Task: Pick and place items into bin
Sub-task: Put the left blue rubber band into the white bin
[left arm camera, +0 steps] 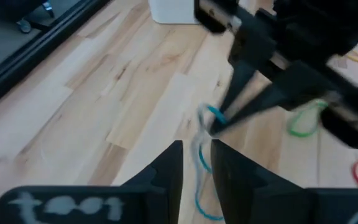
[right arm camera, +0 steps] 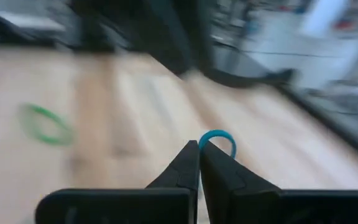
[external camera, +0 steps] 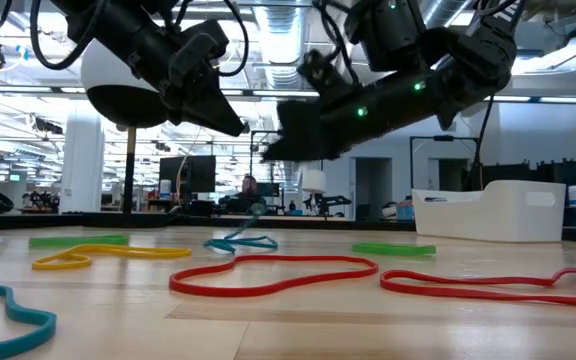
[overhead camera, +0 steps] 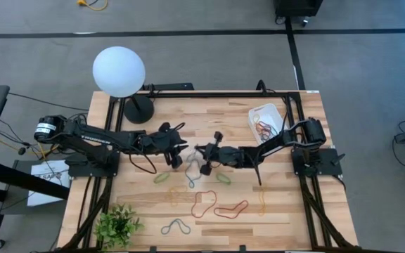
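Right wrist view: blue band (right arm camera: 217, 140) pinched between pressed-together tips of right tool (right arm camera: 199, 148), lifted above tabletop (overhead camera: 287, 211) mid-table, apparently a handover. Left tool (left arm camera: 196, 149) just beside, slightly spread, letting go. Bin (overhead camera: 266, 119) at far right corner, red bands inside. Other bands (overhead camera: 230, 209) scattered nearer front edge.

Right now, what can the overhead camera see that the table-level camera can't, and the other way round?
Only the overhead view shows the small potted plant, the lamp's black base, and the bands already lying inside the white bin. Only the table-level view shows the room behind the table and the space under the raised arms. Both show the left claw and right claw meeting mid-table over a blue band, plus loose red, green and yellow bands.
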Robot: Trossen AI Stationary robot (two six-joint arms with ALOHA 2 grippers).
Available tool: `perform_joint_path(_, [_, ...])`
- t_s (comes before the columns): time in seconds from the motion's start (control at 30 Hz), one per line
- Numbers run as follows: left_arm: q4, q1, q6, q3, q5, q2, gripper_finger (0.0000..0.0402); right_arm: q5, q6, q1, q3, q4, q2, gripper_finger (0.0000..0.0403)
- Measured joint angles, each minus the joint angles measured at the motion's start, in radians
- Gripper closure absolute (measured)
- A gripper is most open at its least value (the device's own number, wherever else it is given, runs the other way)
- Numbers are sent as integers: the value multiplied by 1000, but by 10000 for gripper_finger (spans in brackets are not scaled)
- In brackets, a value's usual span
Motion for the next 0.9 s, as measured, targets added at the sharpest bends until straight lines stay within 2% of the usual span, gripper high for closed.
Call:
perform_joint_path(0.1, [-2, 0, -2, 0, -7, 0, 327, 199, -123, 5, 0, -68, -14, 401])
perform_joint_path(0.27, [-28, 0, -2, 0, -6, 0, 326, 636, -284, 40, 5, -237, -107, 401])
perform_joint_path(0.37, [-50, 0, -3, 0, -6, 0, 326, 920, -329, 52, 5, -375, -179, 401])
perform_joint_path(0.43, [-61, 0, -5, 0, -6, 0, 326, 1049, -323, 52, 3, -484, -240, 401])
perform_joint_path(0.53, [-73, 0, -31, 0, -6, 0, 326, 1015, -242, 33, -24, -642, -356, 401])
perform_joint_path(0.67, [-87, 0, -56, 0, -6, 0, 326, 951, 77, -46, -62, -915, -526, 402])
perform_joint_path(0.73, [-102, 0, -66, 0, -6, 0, 326, 838, 323, -101, -84, -1053, -607, 402])
perform_joint_path(0.8, [-113, 0, -70, 0, -6, 0, 326, 649, 539, -163, -117, -1182, -676, 402])
perform_joint_path(0.87, [-115, 0, -70, 0, -7, 0, 326, 509, 674, -214, -156, -1246, -711, 402])
perform_joint_path(0.9, [-118, 0, -71, 0, -7, 0, 326, 486, 708, -231, -185, -1257, -722, 402])
